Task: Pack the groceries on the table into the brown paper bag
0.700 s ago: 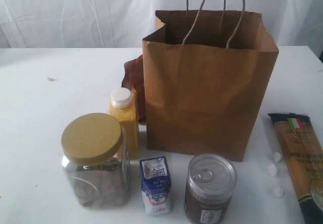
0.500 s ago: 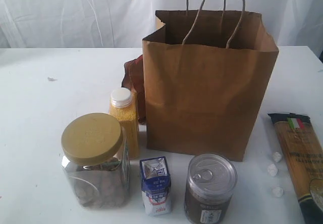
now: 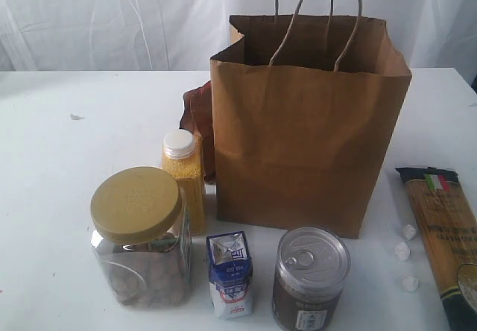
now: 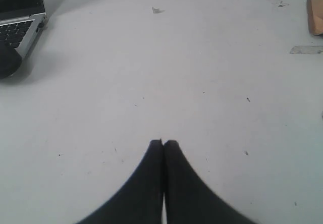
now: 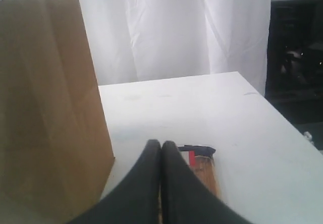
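Observation:
The brown paper bag [image 3: 309, 144] stands upright and open on the white table [image 3: 74, 152]. In front of it stand the yellow-lidded jar [image 3: 140, 235], the yellow-grain bottle [image 3: 184, 173], the blue-white carton [image 3: 230, 273] and the pull-tab can [image 3: 309, 277]. The brown pouch [image 3: 198, 118] peeks out behind the bag's left side. The spaghetti packet [image 3: 445, 230] lies at the right edge. No gripper shows in the exterior view. My left gripper [image 4: 163, 143] is shut over bare table. My right gripper [image 5: 161, 144] is shut, above the spaghetti packet [image 5: 204, 168], beside the bag [image 5: 48, 108].
Three small white lumps [image 3: 403, 251] lie between the can and the spaghetti packet. A laptop [image 4: 17, 27] sits at the table's edge in the left wrist view. A white curtain [image 3: 112, 18] hangs behind the table.

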